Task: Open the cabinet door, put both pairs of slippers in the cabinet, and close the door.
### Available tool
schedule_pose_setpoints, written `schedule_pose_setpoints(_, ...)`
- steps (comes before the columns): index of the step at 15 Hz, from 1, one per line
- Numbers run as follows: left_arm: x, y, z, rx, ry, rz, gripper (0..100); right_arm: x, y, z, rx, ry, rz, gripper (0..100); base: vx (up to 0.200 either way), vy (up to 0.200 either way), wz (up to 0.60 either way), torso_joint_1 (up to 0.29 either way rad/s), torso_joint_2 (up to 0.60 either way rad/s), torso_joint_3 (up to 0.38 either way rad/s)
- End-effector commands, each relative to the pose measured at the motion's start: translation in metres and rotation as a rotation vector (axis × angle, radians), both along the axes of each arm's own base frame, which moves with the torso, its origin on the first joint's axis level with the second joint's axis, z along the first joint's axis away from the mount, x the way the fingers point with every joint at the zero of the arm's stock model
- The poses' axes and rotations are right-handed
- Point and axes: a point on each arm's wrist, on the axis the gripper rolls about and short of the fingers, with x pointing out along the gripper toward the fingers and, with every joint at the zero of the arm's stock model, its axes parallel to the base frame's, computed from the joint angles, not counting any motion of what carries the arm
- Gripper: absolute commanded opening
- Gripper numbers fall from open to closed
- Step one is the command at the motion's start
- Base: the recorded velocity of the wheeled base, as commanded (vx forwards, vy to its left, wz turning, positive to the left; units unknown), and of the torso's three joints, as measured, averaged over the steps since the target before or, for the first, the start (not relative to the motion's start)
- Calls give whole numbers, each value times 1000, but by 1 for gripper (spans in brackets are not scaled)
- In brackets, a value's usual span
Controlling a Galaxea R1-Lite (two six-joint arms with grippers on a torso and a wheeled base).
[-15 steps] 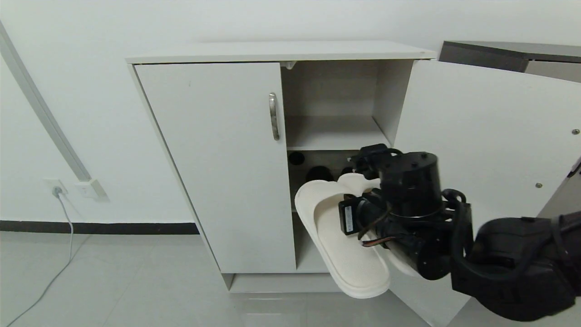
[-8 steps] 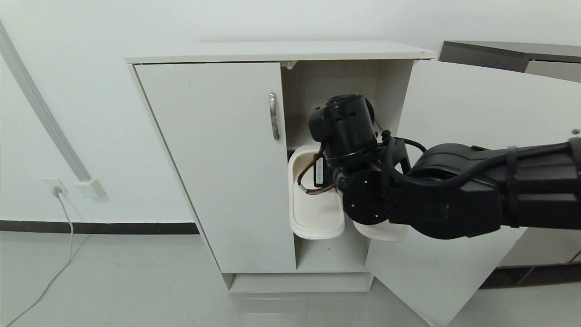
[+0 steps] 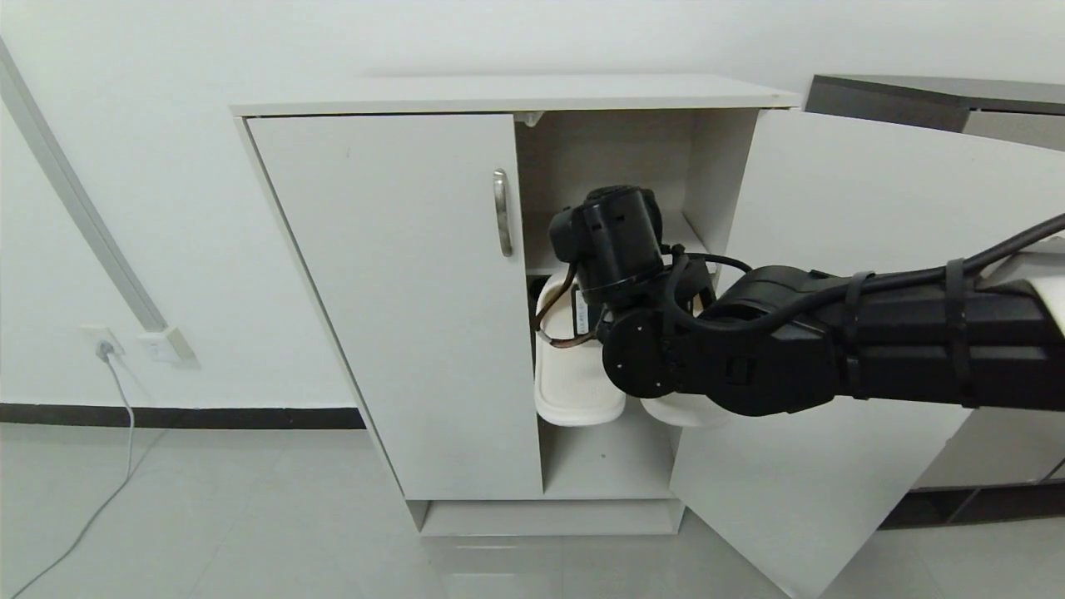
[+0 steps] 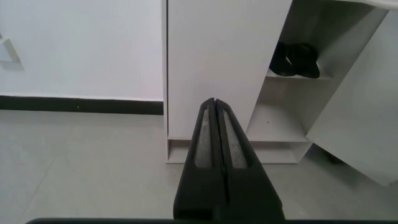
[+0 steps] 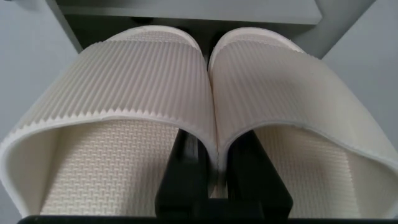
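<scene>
Slippers (image 5: 143, 74), cream w/ ribbed straps, pinched side by side in right gripper (image 5: 213, 163).

No text, number or sign can be read.
A small white label (image 3: 581, 317) sits on the wrist of the right arm, in front of the open cabinet (image 3: 499, 93) and close to the white slippers (image 3: 574, 391); whatever is printed on it is too small to make out.

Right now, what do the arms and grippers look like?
Right arm: black, boxy forearm, round wrist joints, black cables strapped with bands, a brown cable loop and a white label at the wrist. Left gripper: two long black fingers with grey pads.
</scene>
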Motion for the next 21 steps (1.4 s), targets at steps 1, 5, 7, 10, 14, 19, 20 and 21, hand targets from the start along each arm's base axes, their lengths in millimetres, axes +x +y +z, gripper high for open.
schedule_pose_setpoints(1,0,0,0,0,2,0,0,1,-5,6,-12,-9,-4,0,0,0,0,0,0,0)
schedule_pose_setpoints(5,0,0,0,0,2,0,0,3,-8,10,-12,-17,-8,0,150,0,0,-1,3,2)
schedule_pose_setpoints(7,0,0,0,0,2,0,0,4,-9,10,-11,-16,-8,0,200,0,0,2,7,5)
schedule_pose_setpoints(10,0,0,0,0,2,-2,0,5,-10,10,-9,-15,-10,0,200,0,0,4,6,4)
schedule_pose_setpoints(14,0,0,0,0,2,0,0,6,-11,7,-11,-9,-10,0,200,0,0,1,4,2)
schedule_pose_setpoints(19,0,0,0,-1,2,0,0,13,-11,5,5,14,56,0,80,0,0,2,1,0)
schedule_pose_setpoints(20,0,0,0,-1,2,-2,0,26,-12,0,5,15,37,0,0,0,0,0,0,0)
schedule_pose_setpoints(21,0,0,0,-1,2,0,0,33,-13,-2,4,15,26,0,0,0,0,0,0,0)
